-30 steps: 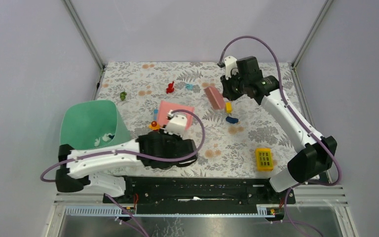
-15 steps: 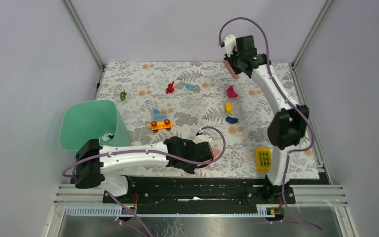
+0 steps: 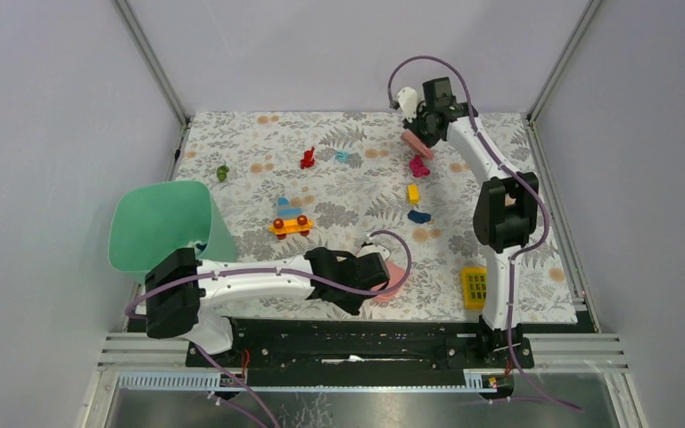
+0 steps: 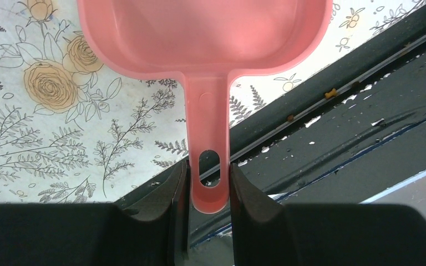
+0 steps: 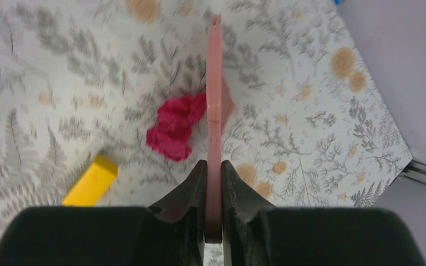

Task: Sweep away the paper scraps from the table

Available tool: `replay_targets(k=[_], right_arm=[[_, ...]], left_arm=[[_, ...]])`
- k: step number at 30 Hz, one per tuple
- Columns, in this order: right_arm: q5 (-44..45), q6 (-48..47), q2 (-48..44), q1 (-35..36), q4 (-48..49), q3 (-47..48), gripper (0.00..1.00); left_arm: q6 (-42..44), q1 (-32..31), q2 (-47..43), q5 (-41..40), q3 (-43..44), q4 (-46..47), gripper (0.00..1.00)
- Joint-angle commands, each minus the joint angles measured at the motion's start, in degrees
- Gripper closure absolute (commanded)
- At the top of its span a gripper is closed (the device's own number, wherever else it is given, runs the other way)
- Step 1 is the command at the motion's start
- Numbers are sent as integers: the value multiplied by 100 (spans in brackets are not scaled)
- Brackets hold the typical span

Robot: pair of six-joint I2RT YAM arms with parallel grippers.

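Note:
My left gripper (image 4: 209,178) is shut on the handle of the pink dustpan (image 4: 205,33), which sits low at the table's (image 3: 232,143) near edge, beside the black rail; from above the dustpan (image 3: 395,276) shows past the wrist. My right gripper (image 5: 213,172) is shut on the pink brush (image 5: 214,105), held edge-on at the far side, with the brush (image 3: 416,142) just above a magenta scrap (image 3: 419,166). That scrap (image 5: 176,126) lies just in front of the brush. Red (image 3: 307,159), teal (image 3: 342,157), green (image 3: 222,172) and navy (image 3: 419,216) scraps lie scattered.
A green bin (image 3: 165,223) stands at the left. A small toy car (image 3: 289,221) sits mid-table and a small yellow block (image 3: 413,193) lies near the navy scrap. The yellow holed block (image 3: 476,287) is near the front right. The black rail (image 3: 357,334) borders the near edge.
The right arm swung the brush from mid-table to the far edge, uncovering the magenta scrap. The left arm carried the dustpan from the centre to the near edge, further right.

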Motion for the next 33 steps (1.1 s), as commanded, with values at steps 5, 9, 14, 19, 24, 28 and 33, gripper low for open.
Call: replay_targets(k=[5, 9, 14, 19, 24, 28, 33], right_arm=[[172, -2333, -1637, 45, -942, -1963, 100], [634, -2472, -2149, 33, -1328, -2585, 100], [42, -2492, -3026, 42, -1979, -3316, 100], [161, -2354, -3672, 35, -2245, -3550, 100], [853, -2039, -3482, 24, -2177, -2913, 100], [1248, -1718, -3014, 17, -1856, -2392, 100], [1458, -1162, -2385, 45, -1492, -2180, 100]], left_arm=[[92, 19, 121, 265, 62, 338, 100], [32, 19, 110, 356, 11, 457, 100], [115, 19, 160, 505, -19, 584, 100], [367, 19, 462, 429, 360, 381, 100], [523, 24, 686, 284, 721, 83, 100], [523, 58, 775, 310, 805, 79, 100], [444, 291, 862, 543, 888, 84, 100]])
